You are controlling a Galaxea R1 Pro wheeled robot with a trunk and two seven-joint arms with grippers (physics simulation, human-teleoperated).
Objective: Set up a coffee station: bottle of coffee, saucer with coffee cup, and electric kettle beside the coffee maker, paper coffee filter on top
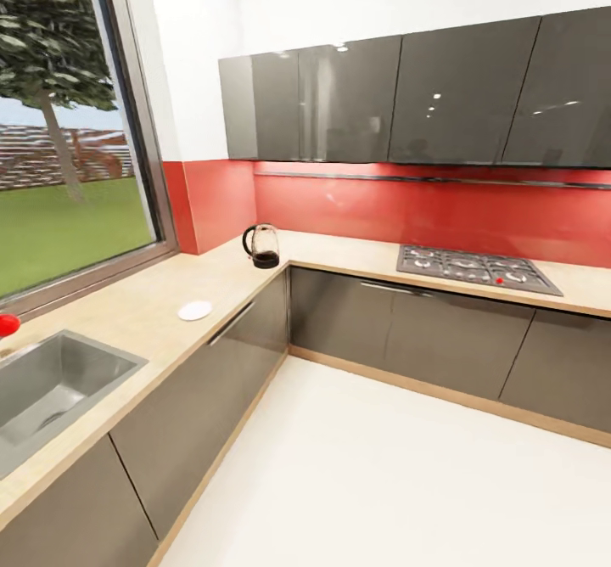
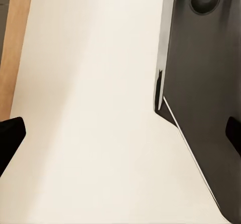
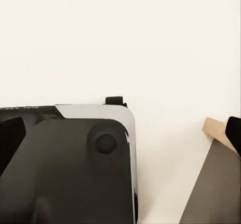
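**Kitchen corner seen, kettle and saucer on surface, pincers empty**

The electric kettle [image 1: 263, 246] is seen upright in the inner corner of the L-shaped surface [image 1: 136, 308], glass body with black handle and base, close to the red backsplash [image 1: 424, 210]. The saucer [image 1: 195, 311] is laid flat on the same surface near its front edge, well apart from the kettle, between kettle and sink [image 1: 51, 384]. A small red object [image 1: 8, 324] is cut off by the frame edge beside the sink; what it is cannot be told. A gas hob [image 1: 475, 268] is set into the far run of the surface. Grey wall cabinets [image 1: 407, 100] are hung above, grey base cabinets below, and a window [image 1: 68, 143] is at the left with lawn and tree outside.

In the left wrist view, the left pincer [image 2: 120, 138] is spread wide, with nothing between its dark fingertips [image 2: 10, 136]; pale floor [image 2: 90, 108] and the robot's dark base [image 2: 206, 93] are seen beyond. In the right wrist view, the right pincer [image 3: 120, 136] is likewise spread wide and empty, over the dark base [image 3: 65, 174] and floor, with a cabinet corner [image 3: 216, 184] nearby.
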